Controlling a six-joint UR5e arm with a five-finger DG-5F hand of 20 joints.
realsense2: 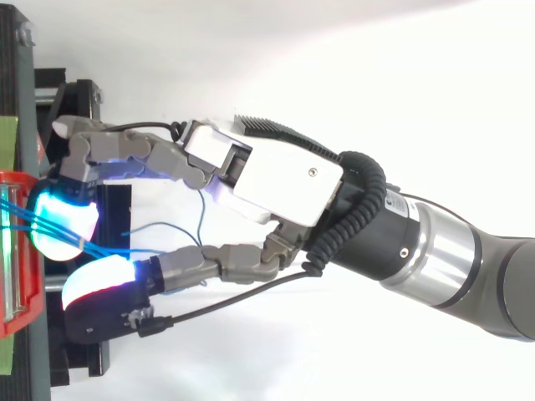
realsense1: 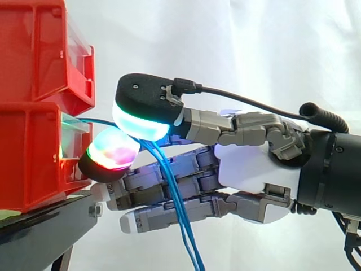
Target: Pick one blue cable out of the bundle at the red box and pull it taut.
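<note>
Pinching blue cables [realsense1: 181,223] between thumb and finger pads [realsense1: 115,149], the hand [realsense1: 254,166] hovers just beside the red box [realsense1: 28,152].

No text, number, label or sign can be read in either view, neither on the red plastic bins [realsense1: 34,113] at the left of the frame nor on the white and grey robot hand [realsense2: 284,180].
</note>
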